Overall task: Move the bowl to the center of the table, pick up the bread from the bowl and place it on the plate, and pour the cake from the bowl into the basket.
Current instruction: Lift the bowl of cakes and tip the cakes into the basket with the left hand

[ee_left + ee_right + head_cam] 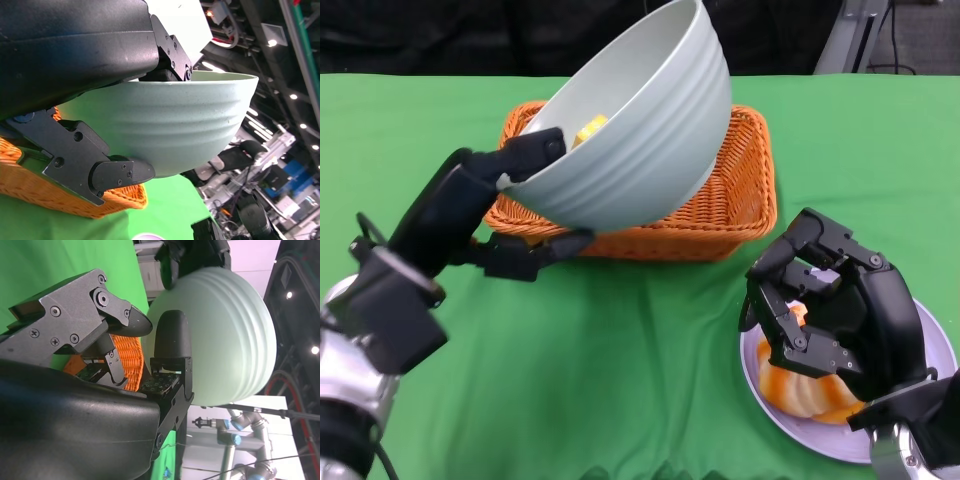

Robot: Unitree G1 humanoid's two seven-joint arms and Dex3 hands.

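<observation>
- Left hand (495,205): I have it clamped on the rim of the pale green bowl (630,130) — fingers over the inside edge, thumb under the outer wall. The left wrist view confirms this pinch on the bowl wall.
- Bowl: lifted off the table and tilted steeply on its side above the orange wicker basket (745,205). Its opening faces up and away from my head camera.
- Cake: a small yellow piece (590,129) shows just inside the bowl near the held rim. I judge it has not yet dropped into the basket; the basket floor is mostly hidden behind the bowl, so I cannot confirm what lies there.
- Right hand (830,300): fingers nearly closed and about level, well above the bread (798,392), which lies on the lavender plate (937,350). The fingertips have let go and are not touching the bread.
- Progress, as I judge it: the bread step looks complete — the bread sits on the plate. The pour is in hand but unfinished.
- Remaining: tip the bowl further until the cake slides out into the basket, then clear the right hand from the plate.
- Green tablecloth (620,380) covers the table.
</observation>
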